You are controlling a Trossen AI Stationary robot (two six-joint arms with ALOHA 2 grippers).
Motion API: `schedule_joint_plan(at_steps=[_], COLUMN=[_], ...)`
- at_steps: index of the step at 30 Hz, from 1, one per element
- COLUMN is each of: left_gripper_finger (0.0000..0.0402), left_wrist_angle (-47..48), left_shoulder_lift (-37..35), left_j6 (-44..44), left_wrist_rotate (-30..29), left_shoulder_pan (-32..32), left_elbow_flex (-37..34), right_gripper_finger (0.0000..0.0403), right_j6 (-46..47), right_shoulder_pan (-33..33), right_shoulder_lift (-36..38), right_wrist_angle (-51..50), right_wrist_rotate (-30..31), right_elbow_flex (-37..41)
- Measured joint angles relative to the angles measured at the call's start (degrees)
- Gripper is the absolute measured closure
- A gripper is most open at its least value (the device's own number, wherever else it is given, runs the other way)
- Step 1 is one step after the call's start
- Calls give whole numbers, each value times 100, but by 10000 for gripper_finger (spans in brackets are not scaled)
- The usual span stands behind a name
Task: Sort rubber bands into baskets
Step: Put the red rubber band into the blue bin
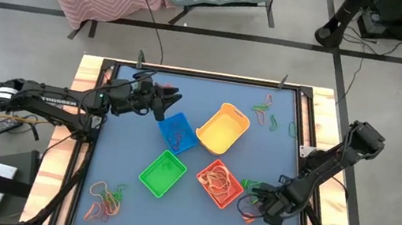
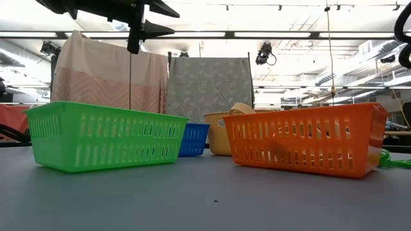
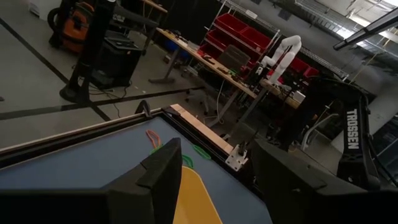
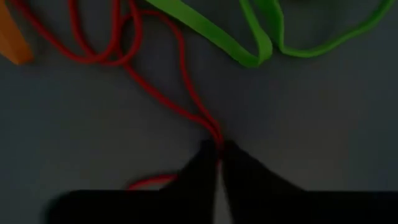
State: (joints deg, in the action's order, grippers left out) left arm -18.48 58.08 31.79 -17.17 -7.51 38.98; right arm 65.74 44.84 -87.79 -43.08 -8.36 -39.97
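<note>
Red rubber band (image 4: 163,93) lies on the blue surface (image 1: 134,130) at the lower right of the high view, just right of the orange basket (image 1: 220,184); its long axis runs from the wrist frame's upper left down to the centre. Right gripper (image 4: 217,152) has its fingers pinched together on that lower end. Green bands (image 4: 261,37) lie beside. Left gripper (image 1: 169,101) hovers above the blue basket (image 1: 177,132), fingers apart, holding nothing

1. Baskets: blue basket (image 1: 176,131), yellow basket (image 1: 223,128), green basket (image 1: 163,173), orange basket (image 1: 219,184).
2. Table mat (image 1: 192,223): slate blue.
3. Red rubber band (image 4: 155,81) w/ green rubber bands (image 4: 249,37).
4. Backdrop cloth (image 2: 103,74): pink chevron.
</note>
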Motion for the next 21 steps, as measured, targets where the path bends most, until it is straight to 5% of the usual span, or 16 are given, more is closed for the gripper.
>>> schedule_joint_plan(at_steps=[6, 13, 21], left_gripper_finger=[204, 204, 204], left_wrist_angle=[0, -7, -13], left_shoulder_lift=[0, 0, 0], left_j6=[0, 38, 149], left_wrist_rotate=[0, 0, 0], left_shoulder_pan=[2, 1, 2], left_elbow_flex=[0, 0, 0], right_gripper_finger=[396, 400, 401], right_j6=[-37, 328, 305], right_shoulder_pan=[4, 4, -690], right_shoulder_lift=[503, 2132, 3171], right_wrist_angle=[133, -292, -102], right_wrist_rotate=[-113, -426, 1059], right_elbow_flex=[53, -101, -661])
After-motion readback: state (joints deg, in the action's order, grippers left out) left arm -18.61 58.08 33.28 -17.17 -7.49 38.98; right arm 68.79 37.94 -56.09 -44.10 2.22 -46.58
